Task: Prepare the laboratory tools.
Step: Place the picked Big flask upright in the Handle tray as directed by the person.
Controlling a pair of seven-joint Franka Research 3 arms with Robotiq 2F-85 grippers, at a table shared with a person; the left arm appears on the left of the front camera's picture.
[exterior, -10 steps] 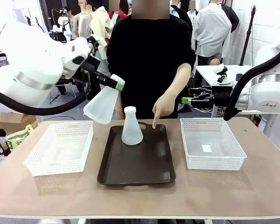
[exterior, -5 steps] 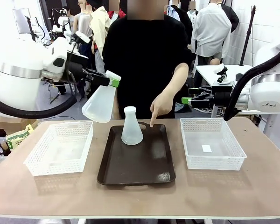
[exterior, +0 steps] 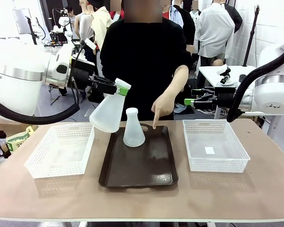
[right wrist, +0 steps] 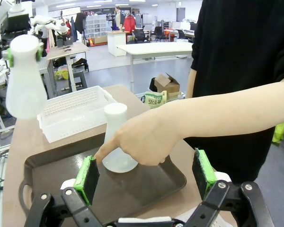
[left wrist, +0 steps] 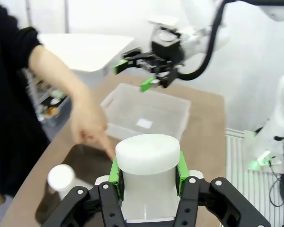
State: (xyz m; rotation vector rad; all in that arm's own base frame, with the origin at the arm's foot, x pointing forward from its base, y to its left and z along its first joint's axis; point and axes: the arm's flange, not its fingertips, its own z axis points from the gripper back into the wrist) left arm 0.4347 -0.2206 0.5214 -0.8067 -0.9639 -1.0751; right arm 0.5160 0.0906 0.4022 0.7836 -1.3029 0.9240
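1. Translucent plastic flask (exterior: 108, 113) hangs tilted above the dark brown tray's (exterior: 137, 175) left edge, its neck clenched in the left gripper (exterior: 121, 87), apparently for carrying.
2. A second flask (exterior: 133, 128) stands upright on the tray; the person's hand (exterior: 162, 108) points just beside it.
3. The right gripper (exterior: 191, 100) waits wide open, empty.

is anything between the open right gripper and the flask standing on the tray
Yes: the person's hand reaches across in front of the right gripper, its fingertip down on the tray beside the standing flask.
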